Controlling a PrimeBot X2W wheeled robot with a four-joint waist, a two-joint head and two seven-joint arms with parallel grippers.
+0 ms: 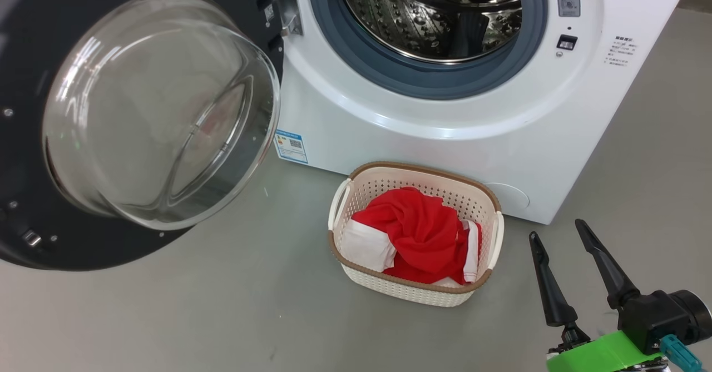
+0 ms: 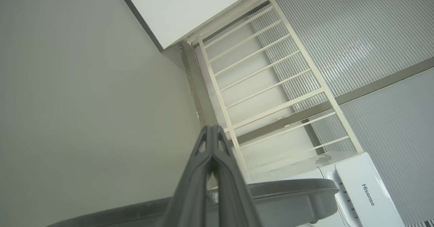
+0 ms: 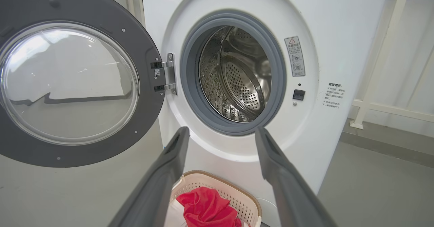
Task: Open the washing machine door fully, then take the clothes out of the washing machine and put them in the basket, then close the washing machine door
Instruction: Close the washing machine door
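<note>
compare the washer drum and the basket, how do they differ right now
The drum is shiny steel and looks empty; the basket is cream plastic and holds the red clothes. The drum faces sideways; the basket opens upward on the floor. Both are perforated.

The word "Hisense" is running in grey letters down a white panel (image 2: 352,179) in the left wrist view, and it is the only text reading clearly. On the washing machine (image 3: 325,23) front, a grey sticker (image 3: 294,56) beside the drum (image 3: 237,77) is showing a red warning triangle above small pictograms, its print too small to read. Further right, a block of small dark print (image 3: 332,95) is sitting on the white front, illegible. A blue label (image 1: 290,146) at the front's lower left corner is carrying a code patch and tiny print. A small sticker (image 3: 157,72) is sitting by the hinge (image 3: 168,74), unreadable.
</note>
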